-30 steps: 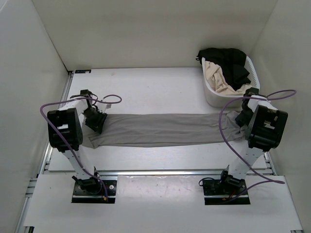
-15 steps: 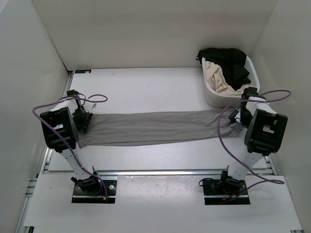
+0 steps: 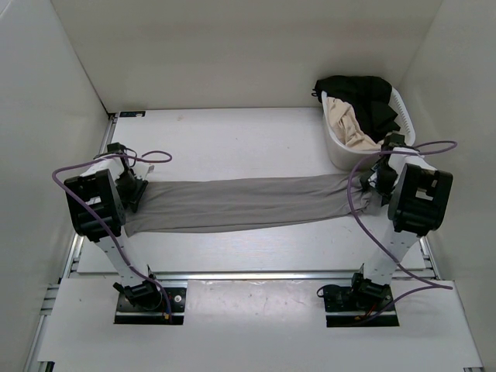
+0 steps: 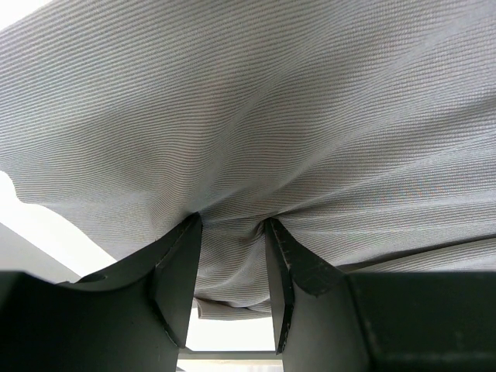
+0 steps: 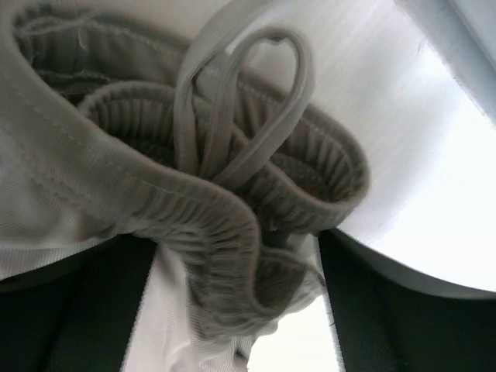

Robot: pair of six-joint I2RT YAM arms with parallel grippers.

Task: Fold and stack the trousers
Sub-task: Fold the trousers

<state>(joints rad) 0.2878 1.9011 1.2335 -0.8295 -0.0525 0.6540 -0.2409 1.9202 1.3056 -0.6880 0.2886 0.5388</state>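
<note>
My left gripper (image 4: 232, 221) pinching the grey trousers (image 3: 240, 203), my right gripper (image 5: 232, 256) wide around their waistband (image 5: 225, 225), I should stretch them flat before folding.

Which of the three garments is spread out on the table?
The grey trousers, stretched long across the table. The beige garment and the black garment are bunched up in the white basket at the far right.

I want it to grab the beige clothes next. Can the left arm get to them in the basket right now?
Probably not. The left gripper is pinching the trousers at the left side, while the beige garment lies in the basket at the far right corner, a long stretch across.
</note>
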